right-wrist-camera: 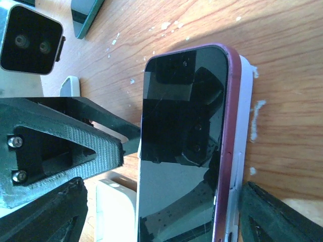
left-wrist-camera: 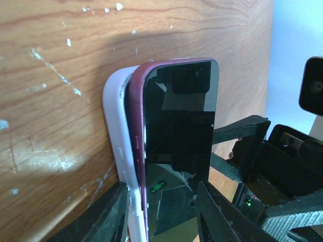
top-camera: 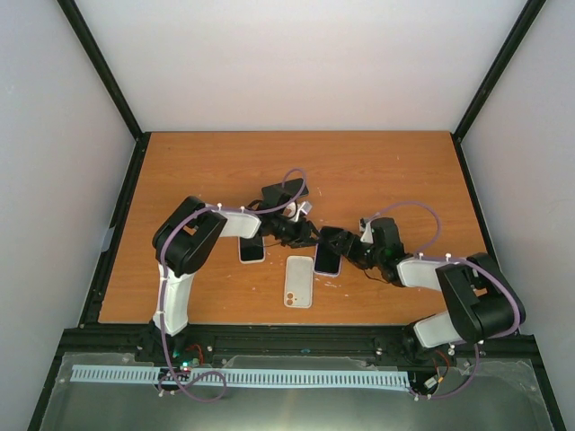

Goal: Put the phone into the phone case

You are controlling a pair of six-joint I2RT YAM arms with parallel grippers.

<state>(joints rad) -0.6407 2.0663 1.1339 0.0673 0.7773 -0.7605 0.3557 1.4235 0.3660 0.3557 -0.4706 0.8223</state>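
1. At the middle of the surface point(top-camera: 225, 171), the left claw point(left-wrist-camera: 161, 185) is pinched in narrow. It is up against the left long side of the phone point(left-wrist-camera: 176, 121) and the phone case point(left-wrist-camera: 113, 116), holding neither. One finger point(left-wrist-camera: 108, 214) presses the white case wall, and the other stops short of the phone's opposite long edge.
2. The right claw point(right-wrist-camera: 164, 186) comes in from the other side and is spread wide, at the right long side of the same phone and gripping nothing. One finger point(right-wrist-camera: 50, 212) stands clear of the glass with a visible gap. The other is just beside the case rim.
3. The phone is maroon-framed with its dark screen facing up, and it lies on the white case. The case wall peeks out along both long sides. Whether any edge has seated, I cannot tell.
4. From above, the two claws meet nose to nose over that phone, a little right of the surface's centre.
5. Further out, a white slab point(top-camera: 299, 281) shaped like a phone lies flat just on the near side, toward the arm bases.
6. A second dark phone point(top-camera: 252, 249) lies to the left of that, close by the left arm's white forearm.
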